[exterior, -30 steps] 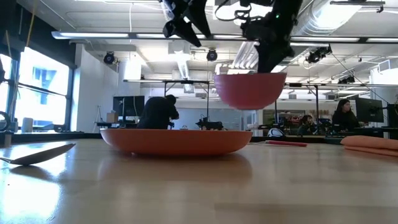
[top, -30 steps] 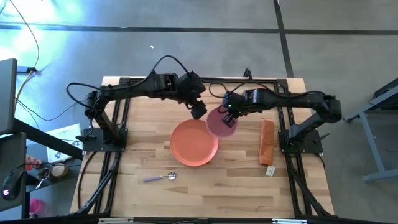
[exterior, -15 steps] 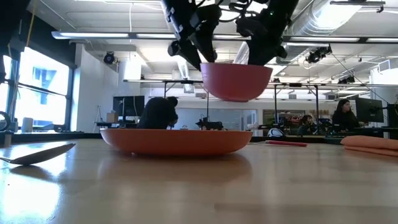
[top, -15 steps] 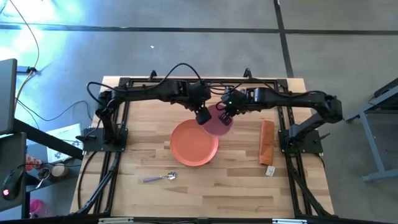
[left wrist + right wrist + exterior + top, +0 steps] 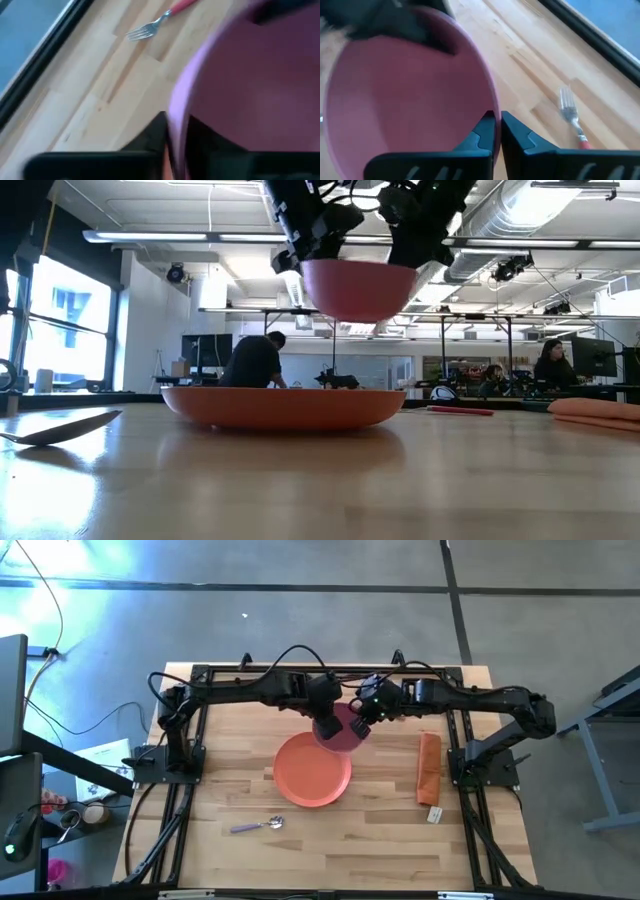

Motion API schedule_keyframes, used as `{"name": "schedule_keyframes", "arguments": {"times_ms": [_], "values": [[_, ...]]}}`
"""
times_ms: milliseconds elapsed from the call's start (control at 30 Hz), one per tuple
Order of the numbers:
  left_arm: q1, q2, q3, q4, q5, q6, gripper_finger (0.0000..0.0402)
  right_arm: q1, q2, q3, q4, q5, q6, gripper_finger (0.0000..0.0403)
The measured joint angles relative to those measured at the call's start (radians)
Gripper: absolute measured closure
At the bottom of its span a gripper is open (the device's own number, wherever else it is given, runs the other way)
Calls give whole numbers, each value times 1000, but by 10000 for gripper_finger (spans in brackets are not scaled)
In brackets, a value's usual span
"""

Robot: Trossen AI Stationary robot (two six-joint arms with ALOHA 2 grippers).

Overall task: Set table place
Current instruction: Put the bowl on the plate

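bowl shifted left, higher | both tools now grip rim

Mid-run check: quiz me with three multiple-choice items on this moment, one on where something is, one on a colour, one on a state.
1. Where is the round pink bowl?
A. Flat on the wooden table
B. In the air above the round orange plate's far edge
C. On the folded cloth

2. What colour is the handle of the metal spoon near the table's front?
A. Lilac
B. Green
C. Black

3. How is the bowl held?
A. By no gripper
B. By the right gripper alone
C. Both grippers pinch its rim

Answers:
1 B: the low view shows a clear gap between the bowl and the orange plate.
2 A: the high view shows a lilac handle.
3 C: each wrist view shows the rim between fingers, left gripper and right gripper.
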Motion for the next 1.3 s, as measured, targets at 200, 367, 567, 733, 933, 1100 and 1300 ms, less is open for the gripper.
{"name": "schedule_keyframes", "arguments": {"times_ms": [200,367,567,733,933,1100,1300], "values": [[0,-7,2,-36,-22,2,396,0,-13,1,31,-50,-51,381],[0,-8,0,-92,-30,14,398,-16,-78,10,14,-117,-52,326],[2,-7,1,-195,-49,11,399,-38,-153,151,-153,-72,-57,274],[-34,-8,-28,-258,28,18,400,-39,-186,284,-338,70,-72,264],[-75,-7,-174,-158,177,4,401,-39,-196,369,-447,143,-72,263],[-87,-7,-302,-100,199,-49,401,-39,-194,372,-484,146,-74,263],[-85,-24,-410,99,221,-88,401,-39,-191,372,-489,146,-69,263]]}}
